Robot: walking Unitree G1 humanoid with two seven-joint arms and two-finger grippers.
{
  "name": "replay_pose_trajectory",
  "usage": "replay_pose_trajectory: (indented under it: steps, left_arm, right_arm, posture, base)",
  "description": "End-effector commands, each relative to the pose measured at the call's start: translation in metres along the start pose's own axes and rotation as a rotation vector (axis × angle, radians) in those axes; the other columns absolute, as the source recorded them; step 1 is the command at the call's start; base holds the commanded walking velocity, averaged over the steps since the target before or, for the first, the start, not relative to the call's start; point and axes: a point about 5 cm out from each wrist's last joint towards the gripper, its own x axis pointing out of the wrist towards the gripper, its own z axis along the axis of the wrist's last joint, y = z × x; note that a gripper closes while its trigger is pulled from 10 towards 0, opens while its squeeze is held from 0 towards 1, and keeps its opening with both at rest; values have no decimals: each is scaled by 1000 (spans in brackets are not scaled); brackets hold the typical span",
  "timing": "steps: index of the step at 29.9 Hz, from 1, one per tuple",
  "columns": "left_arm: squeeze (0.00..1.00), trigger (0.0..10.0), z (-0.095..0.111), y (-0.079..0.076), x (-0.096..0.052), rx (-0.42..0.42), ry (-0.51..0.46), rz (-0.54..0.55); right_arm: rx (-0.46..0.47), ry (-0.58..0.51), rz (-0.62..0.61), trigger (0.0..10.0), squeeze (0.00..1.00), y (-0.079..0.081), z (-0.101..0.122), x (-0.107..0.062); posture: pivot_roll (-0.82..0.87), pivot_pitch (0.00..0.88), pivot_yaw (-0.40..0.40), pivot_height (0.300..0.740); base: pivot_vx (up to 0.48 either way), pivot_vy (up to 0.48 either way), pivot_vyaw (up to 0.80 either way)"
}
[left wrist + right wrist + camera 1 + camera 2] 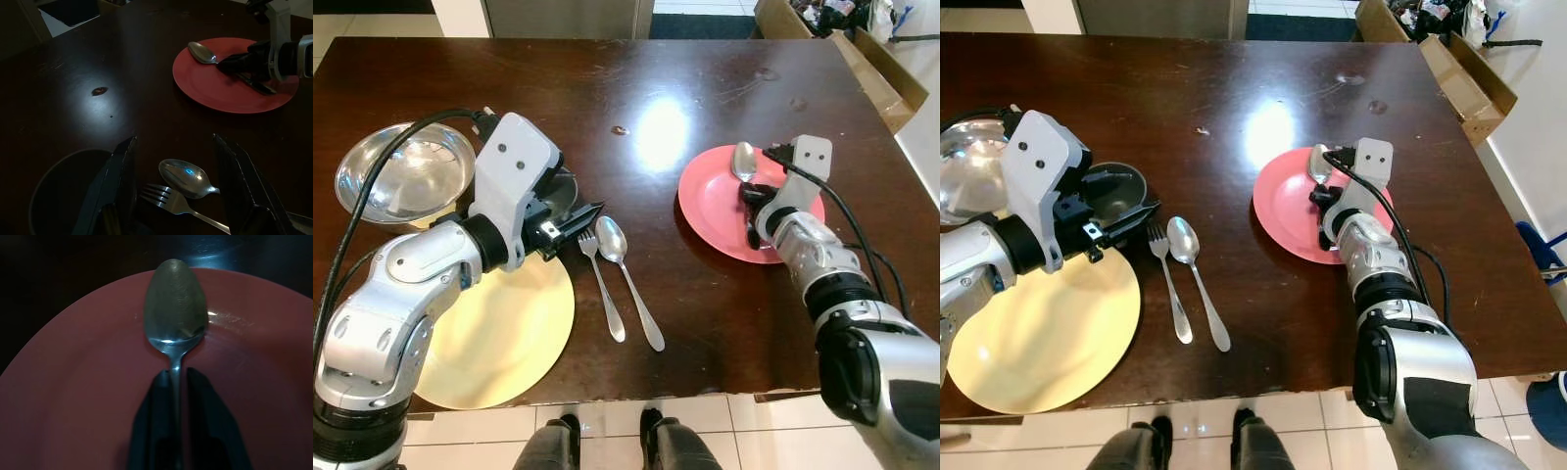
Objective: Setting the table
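A pink plate (710, 211) lies on the dark table's right half. On it rests a metal spoon (174, 303), bowl pointing away from me, and my right gripper (178, 376) is shut on its handle just above the plate. Towards the left, a fork (603, 289) and a second spoon (628, 279) lie side by side on the table, right of a yellow plate (499, 333). My left gripper (178, 164) hovers open just above their far ends, one finger on each side of the pair. Its fingers (579, 220) point right.
A shiny steel bowl (406, 174) sits at the left edge, and a small dark bowl (1118, 191) lies partly under my left wrist. Cardboard boxes (876, 73) stand beyond the table's far right corner. The table's near edge (705, 397) is close to my feet.
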Motion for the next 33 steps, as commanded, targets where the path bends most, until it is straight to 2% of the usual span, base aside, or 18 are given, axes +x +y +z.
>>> replay_pose_trajectory:
  steps: [1, 12, 14, 15, 17, 18, 19, 20, 21, 23, 24, 25, 27, 30, 31, 32, 33]
  left_arm:
    - [0, 10000, 0, -3, -2, -4, -4, -6]
    - [0, 10000, -2, -2, 7, -12, -14, 18]
    - [0, 10000, -4, 0, 8, -14, -13, 35]
    - [0, 10000, -9, 5, 11, -21, -4, 93]
    - [0, 10000, -11, 7, 12, -21, -1, 112]
    - [0, 10000, -12, 9, 13, -29, -1, 136]
    - [0, 10000, -12, 9, 13, -29, -1, 136]
    - [0, 10000, -16, 13, 16, -43, -2, 172]
    - [0, 10000, -16, 13, 16, -43, -2, 172]
    - [0, 10000, -21, 14, 20, -56, -3, 205]
    - [0, 10000, -21, 14, 20, -56, -3, 205]
    - [0, 10000, -24, 15, 22, -61, 0, 218]
    - [0, 10000, -25, 15, 22, -63, 1, 222]
    - [0, 10000, -28, 16, 25, -64, 3, 243]
    - [0, 10000, -28, 16, 25, -64, 3, 243]
    - [0, 10000, -30, 17, 26, -67, 4, 256]
    - [0, 10000, -33, 18, 24, -80, 1, 296]
  right_arm:
    - [37, 203, -20, 0, 0, -5, -52, -7]
    - [91, 154, -17, 0, 0, -7, -43, -6]
    - [93, 129, -9, 0, 0, -6, -38, -6]
    - [71, 42, 20, 0, 0, -4, -21, -4]
    - [54, 8, 32, 0, 0, -3, -15, -3]
    - [28, -57, 51, 3412, 0, 0, -5, -4]
    - [28, -57, 51, 3412, 0, 0, -5, -4]
    - [-22, -198, 97, 10000, 0, 9, 14, -9]
    - [-22, -198, 97, 10000, 0, 9, 14, -9]
    - [-28, -312, 131, 10000, 0, 23, 23, -22]
    - [-28, -312, 131, 10000, 0, 23, 23, -22]
    - [-41, -359, 152, 10000, 0, 32, 23, -33]
    - [-47, -373, 158, 10000, 0, 34, 23, -37]
    - [-17, -404, 157, 10000, 0, 43, 16, -53]
    - [-17, -404, 157, 10000, 0, 43, 16, -53]
    - [-21, -416, 154, 10000, 0, 46, 12, -59]
    - [3, -454, 135, 10000, 0, 48, 2, -72]
  posture:
    - [94, 239, 25, 740]
    - [65, 201, 12, 740]
    - [62, 197, 11, 740]
    - [50, 174, 9, 740]
    - [50, 174, 9, 740]
    - [31, 157, 9, 740]
    - [31, 157, 9, 740]
    - [0, 133, 13, 740]
    - [0, 133, 13, 740]
    - [-18, 118, 13, 740]
    - [-18, 118, 13, 740]
    - [-37, 102, 14, 740]
    - [-37, 102, 14, 740]
    - [-56, 84, 17, 740]
    - [-56, 84, 17, 740]
    - [-63, 75, 19, 740]
    - [-76, 62, 25, 740]
  base:
    - [0, 0, 0]
    - [0, 0, 0]
    - [0, 0, 0]
    - [0, 0, 0]
    - [0, 0, 0]
    - [0, 0, 0]
    - [0, 0, 0]
    - [0, 0, 0]
    - [0, 0, 0]
    - [0, 0, 0]
    - [0, 0, 0]
    - [0, 0, 0]
    - [0, 0, 0]
    - [0, 0, 0]
    - [0, 0, 0]
    - [0, 0, 0]
    - [0, 0, 0]
